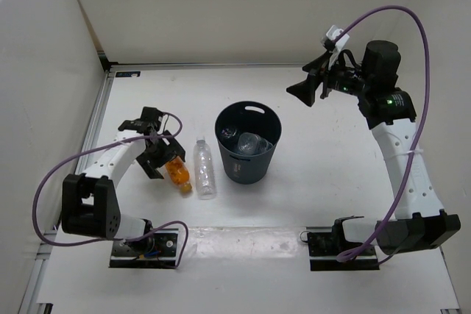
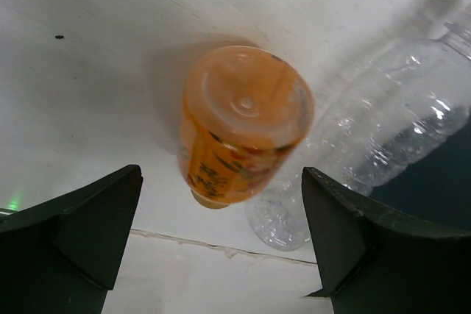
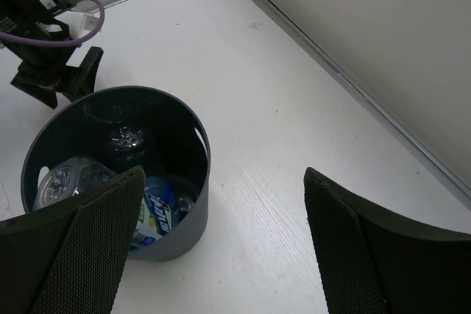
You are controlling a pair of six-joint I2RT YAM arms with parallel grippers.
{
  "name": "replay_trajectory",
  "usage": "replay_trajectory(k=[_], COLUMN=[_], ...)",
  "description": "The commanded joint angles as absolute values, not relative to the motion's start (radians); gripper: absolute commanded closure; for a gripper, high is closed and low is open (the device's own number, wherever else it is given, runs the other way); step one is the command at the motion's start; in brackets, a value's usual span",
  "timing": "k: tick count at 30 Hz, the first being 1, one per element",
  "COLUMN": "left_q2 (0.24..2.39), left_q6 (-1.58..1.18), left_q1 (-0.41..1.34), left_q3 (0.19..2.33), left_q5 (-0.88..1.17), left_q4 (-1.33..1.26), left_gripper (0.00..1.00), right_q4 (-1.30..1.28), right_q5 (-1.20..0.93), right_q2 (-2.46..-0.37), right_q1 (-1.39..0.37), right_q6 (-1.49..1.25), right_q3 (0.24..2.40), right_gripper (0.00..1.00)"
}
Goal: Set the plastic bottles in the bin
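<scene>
At the bottom of the top view, the two arm bases sat bolted to the near edge of the white counter (image 1: 331, 182). Just beyond the left base, in the left middle of the frame, the left gripper (image 1: 163, 154) (image 2: 221, 174) hung over the orange bottle (image 1: 177, 173) (image 2: 243, 123), its fingers spread wide and holding nothing. In the wrist view the bottle lay on the counter between the two fingers, clear of both. The long clear bottle (image 1: 204, 167) (image 2: 397, 123) lay just to the right of it, parallel; whether they touched could not be told. Further right, at the centre of the top view, stood the bin (image 1: 250, 167) (image 3: 199, 145), upright, near the clear bottle but apart from it. Two clear bottles lay inside it, one with a blue label (image 3: 158, 215) and the other (image 3: 62, 182) against the wall. Farthest back, in the upper right of the top view, the right gripper (image 1: 309, 87) (image 3: 224, 174) was raised well above the counter and aimed left towards the bin, its fingers wide apart and empty.
</scene>
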State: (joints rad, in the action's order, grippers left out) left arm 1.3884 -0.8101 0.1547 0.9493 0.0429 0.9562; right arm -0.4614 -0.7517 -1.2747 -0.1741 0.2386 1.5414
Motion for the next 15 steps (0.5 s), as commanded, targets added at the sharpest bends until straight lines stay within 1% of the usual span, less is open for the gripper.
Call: replay_trajectory(k=[1,6,10,11,12,14,15], left_q2=[1.425,1.546,1.594,1.614,1.618,1.629,1.625], left_q6=[-0.811,-0.778,-0.759,-0.755,-0.747,-0.735,-0.73], left_q1=[0.158,0.164,0.166,0.169,0.167,0.167,0.166], left_q3=[0.945,0.985,1.023,1.031,1.037,1.072,1.086], left_q5=[0.067,0.1,0.1,0.103,0.1,0.089,0.049], left_q4=[0.919,0.907,0.897,0.899,0.907,0.932,0.943], left_gripper=[0.0,0.0,0.09,0.12,0.23,0.37,0.52], right_q4=[-0.459,-0.486,-0.517,-0.523,-0.525,-0.535,-0.535], right_q5=[-0.767,-0.764,-0.762,-0.761,-0.761,-0.753,-0.75], right_q2=[-1.262,-1.269,-1.27,-1.272,-1.269,-1.266,-1.266], right_q1=[-0.169,-0.137,-0.124,-0.124,-0.126,-0.127,-0.124], right_q6=[0.25,0.267,0.264,0.264,0.265,0.265,0.262], right_q3=[1.546,1.562,1.575,1.577,1.577,1.58,1.58], right_gripper=[0.1,0.1,0.1,0.1,0.1,0.1,0.1])
